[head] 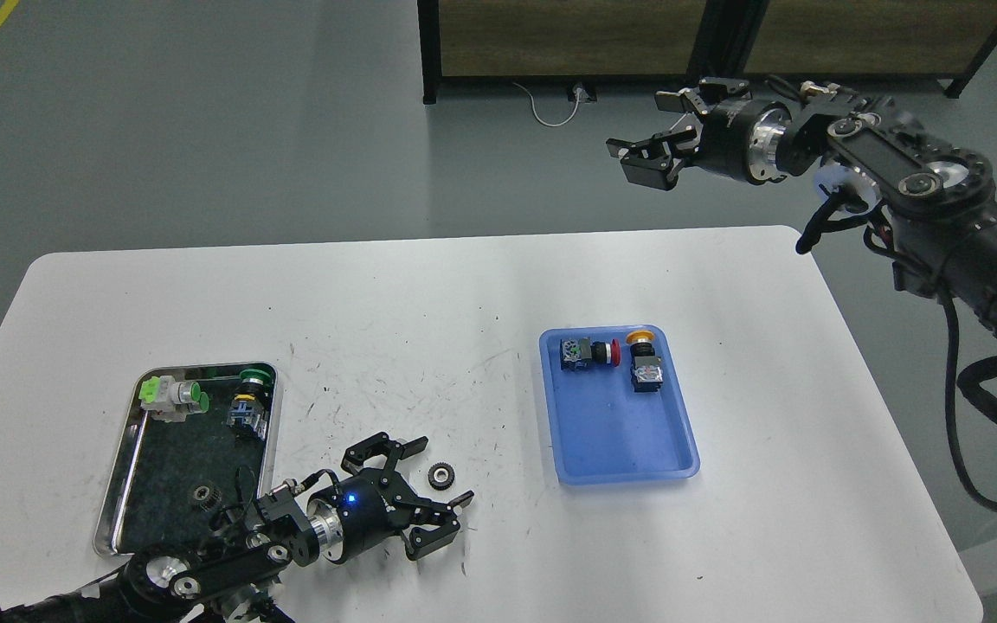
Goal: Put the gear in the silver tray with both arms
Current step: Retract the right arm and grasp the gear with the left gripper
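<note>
White table (464, 285) — left arm's (204, 575) base cut off

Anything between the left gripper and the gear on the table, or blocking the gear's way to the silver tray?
Nothing visible: the open left gripper straddles the gear. Only the gripper's wrist lies toward the silver tray.

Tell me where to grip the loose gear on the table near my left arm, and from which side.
Grip the gear across its toothed rim, coming straight down from above. It seems to lie flat on the white table, so only the rim offers opposing faces. The left gripper is open, its jaws already either side of the gear, so probably just lower and close.
</note>
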